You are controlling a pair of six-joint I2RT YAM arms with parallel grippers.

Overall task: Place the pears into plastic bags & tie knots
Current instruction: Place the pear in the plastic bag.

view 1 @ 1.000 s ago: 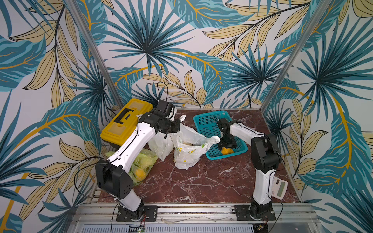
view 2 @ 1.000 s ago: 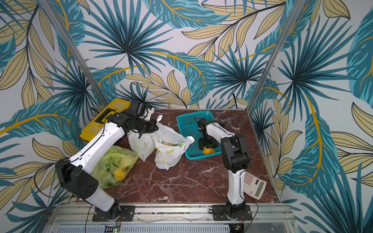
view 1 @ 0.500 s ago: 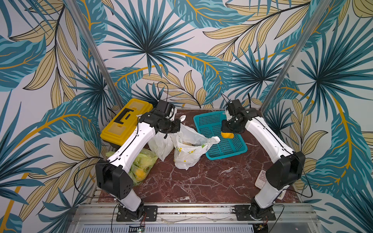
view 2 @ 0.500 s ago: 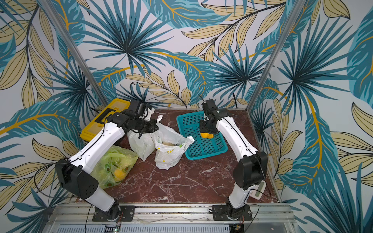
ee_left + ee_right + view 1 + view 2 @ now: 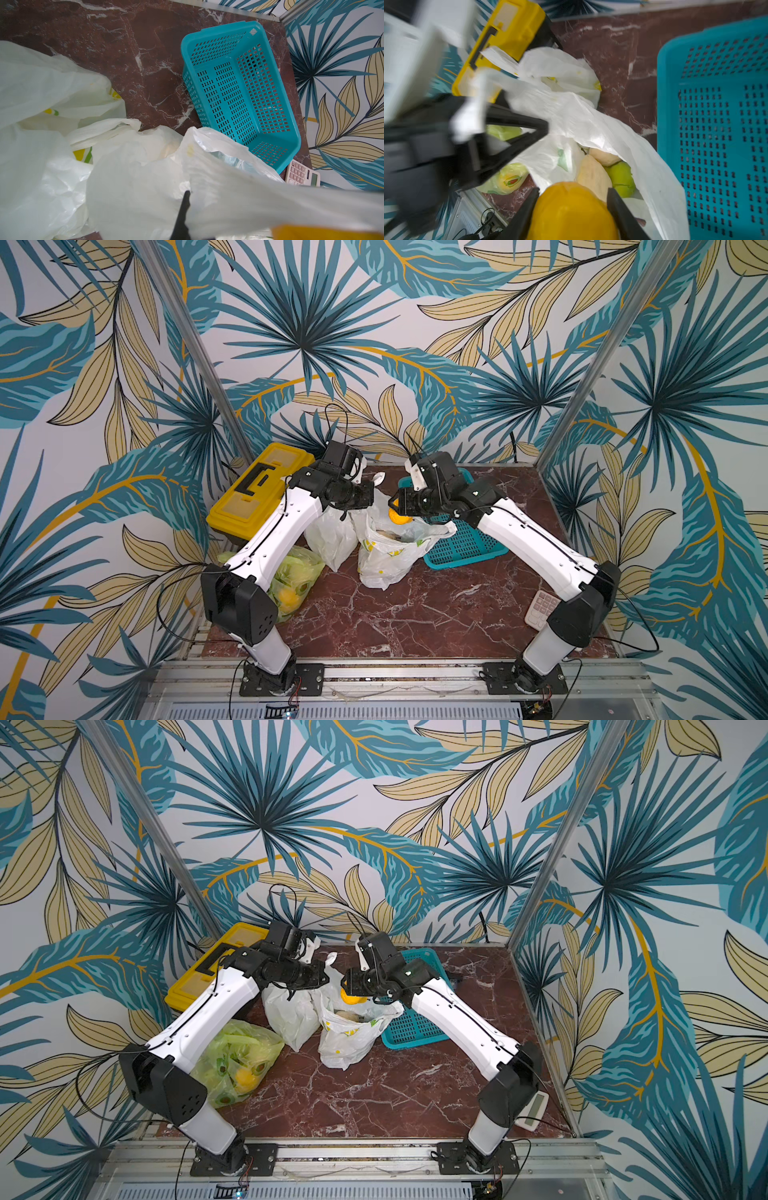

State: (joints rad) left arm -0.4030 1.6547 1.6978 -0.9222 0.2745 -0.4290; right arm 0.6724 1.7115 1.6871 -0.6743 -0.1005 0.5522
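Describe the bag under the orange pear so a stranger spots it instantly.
On the marble table, find the teal basket. The bag stands open beside it, between it and another white bag. It bears yellow lemon-slice prints.

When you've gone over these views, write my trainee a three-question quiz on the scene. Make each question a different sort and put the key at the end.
1. True or false: the teal basket holds pears.
2. What is the right gripper closed on?
A. a green pear
B. an orange pear
C. nothing
3. Fill in: the open bag directly below that gripper is the ____ bag.

Key
1. False: its mesh floor is bare.
2. B.
3. The lemon-print bag, with pears already inside.
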